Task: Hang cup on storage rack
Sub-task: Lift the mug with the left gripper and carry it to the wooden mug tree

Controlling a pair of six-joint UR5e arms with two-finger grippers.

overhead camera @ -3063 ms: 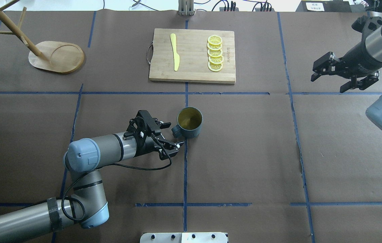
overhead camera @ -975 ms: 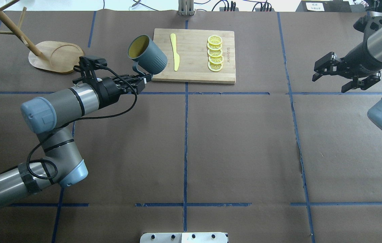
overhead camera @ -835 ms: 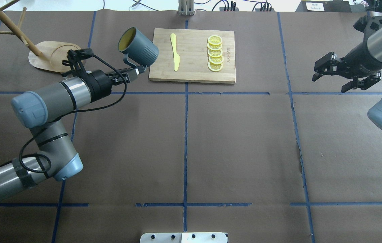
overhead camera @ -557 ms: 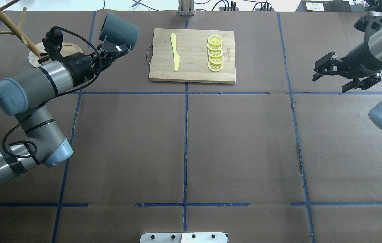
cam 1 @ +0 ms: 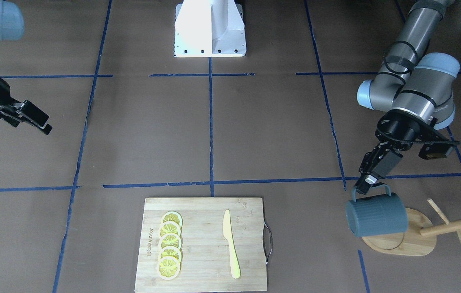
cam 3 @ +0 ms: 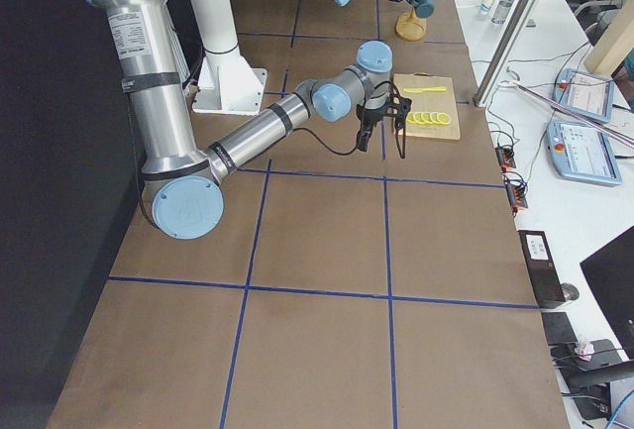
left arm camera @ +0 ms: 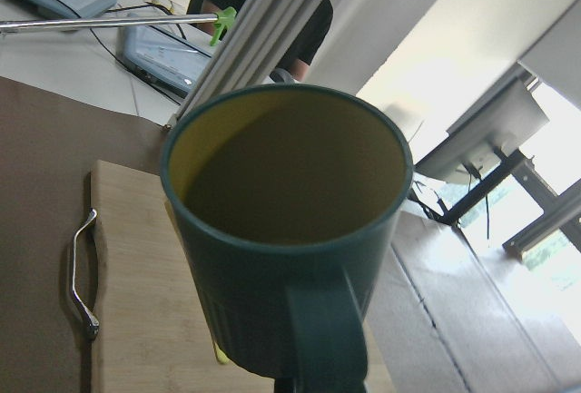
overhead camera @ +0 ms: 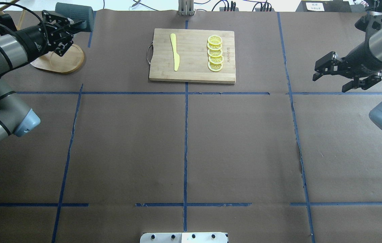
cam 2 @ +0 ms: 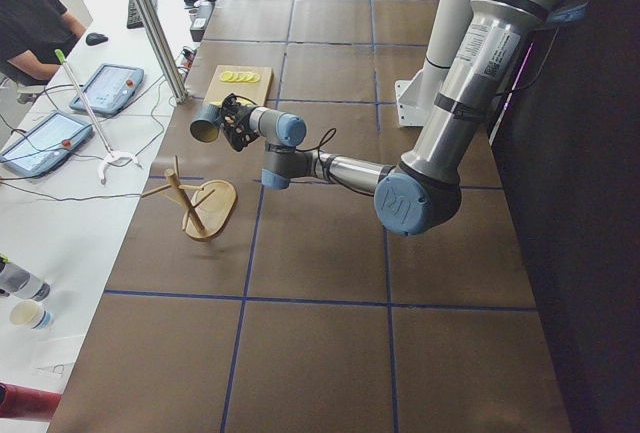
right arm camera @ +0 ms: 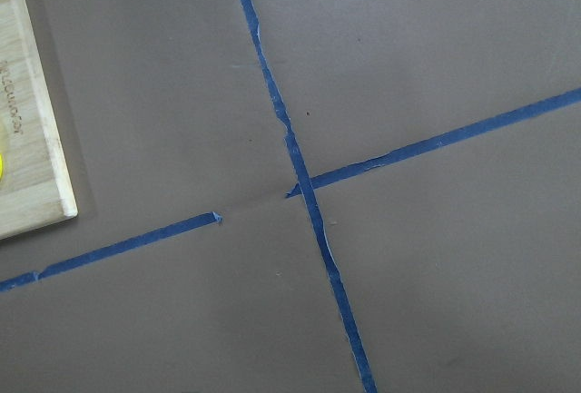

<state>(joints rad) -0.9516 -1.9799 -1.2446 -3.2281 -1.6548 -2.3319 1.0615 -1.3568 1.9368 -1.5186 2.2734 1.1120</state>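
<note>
The brown-papered table (overhead camera: 244, 152) is gridded with blue tape. The left gripper (cam 1: 363, 186), clamped on the handle of the one cup (cam 1: 376, 213), has carried it sideways through the air into the far left corner, near the single storage rack (cam 1: 415, 242). The right gripper (overhead camera: 329, 83) hangs spread by the right edge. One cutting board (overhead camera: 194, 69), one knife (overhead camera: 175, 52), five lemon slices (overhead camera: 215, 53).

Overhead cam: behind robot, fwd + down. Front cam: opposite, steep. 2 side cams look along brown paper-covered table (overhead camera: 244, 152). Overhead + front share rectangular bamboo cutting board (overhead camera: 194, 55). L wrist cam v. near dark blue-grey ribbed cup (left arm camera: 290, 184).
</note>
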